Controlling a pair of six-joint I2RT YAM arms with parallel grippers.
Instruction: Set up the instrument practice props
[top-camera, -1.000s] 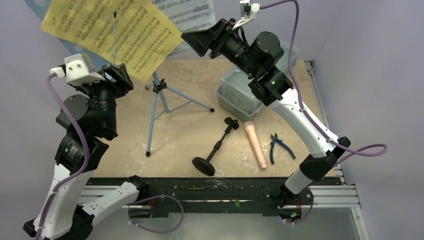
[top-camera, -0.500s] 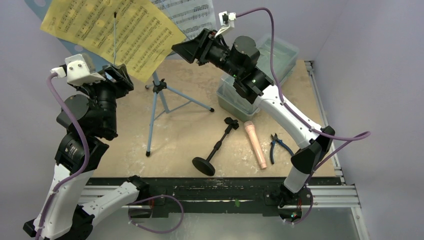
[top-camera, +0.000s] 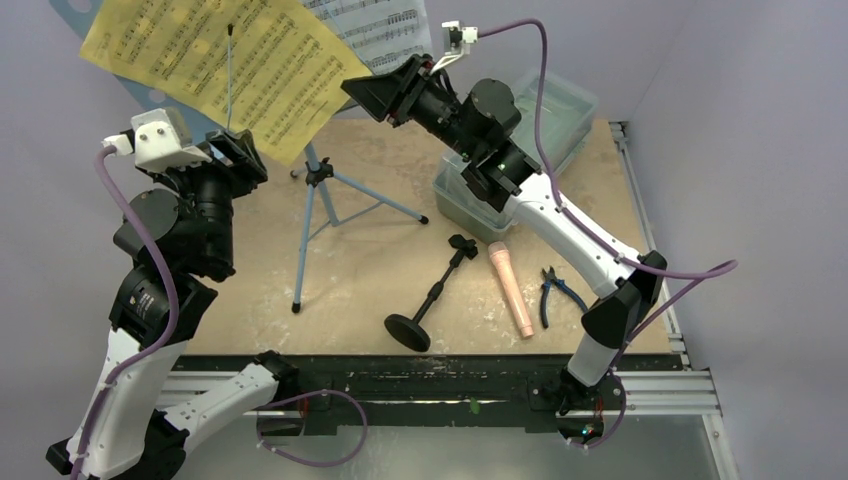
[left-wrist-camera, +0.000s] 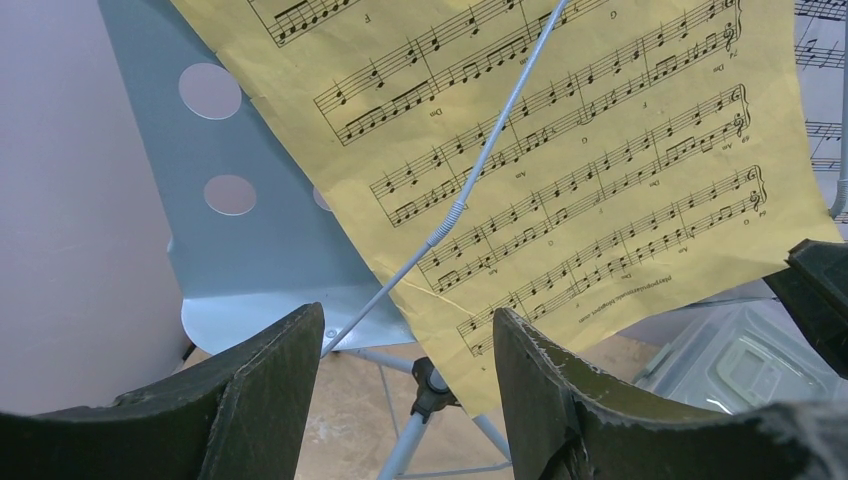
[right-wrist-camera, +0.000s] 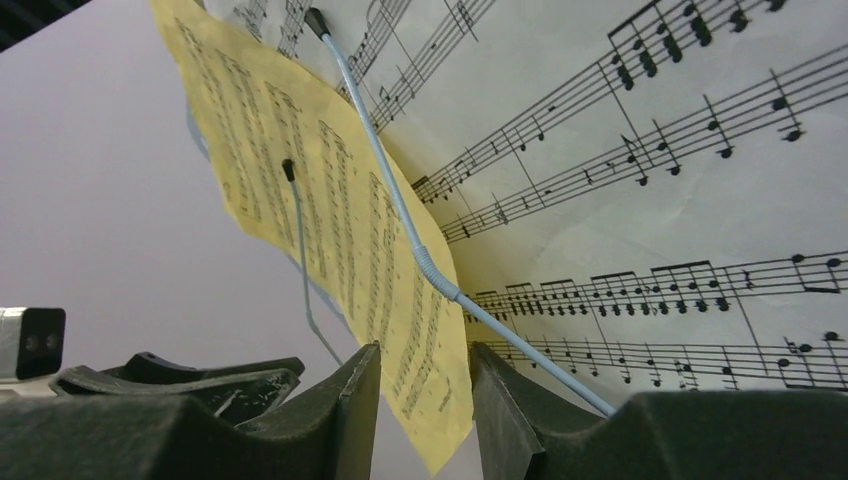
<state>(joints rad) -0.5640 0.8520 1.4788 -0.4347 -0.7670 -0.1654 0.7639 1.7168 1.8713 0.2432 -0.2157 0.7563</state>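
The light blue tripod music stand (top-camera: 305, 230) stands at the back left. Its desk (left-wrist-camera: 270, 240) carries a yellow music sheet (top-camera: 220, 60) and a white music sheet (top-camera: 385, 25), each under a thin wire arm. My right gripper (top-camera: 352, 88) is open, and the yellow sheet's lower corner (right-wrist-camera: 440, 400) hangs between its jaws (right-wrist-camera: 425, 350); the white sheet (right-wrist-camera: 650, 180) is behind. My left gripper (top-camera: 245, 150) is open and empty just below the yellow sheet (left-wrist-camera: 560, 180). The black mic stand (top-camera: 435, 295) lies flat on the table beside the peach-pink microphone (top-camera: 511, 290).
A clear lidded plastic box (top-camera: 500, 170) sits at the back right under my right arm. Blue-handled pliers (top-camera: 555, 292) lie right of the microphone. The tripod's legs spread across the table's left middle. The purple wall is close behind the stand.
My right arm has swung left and forward, bringing its open jaws up to the yellow sheet's right corner. The left arm and the things on the table have not moved.
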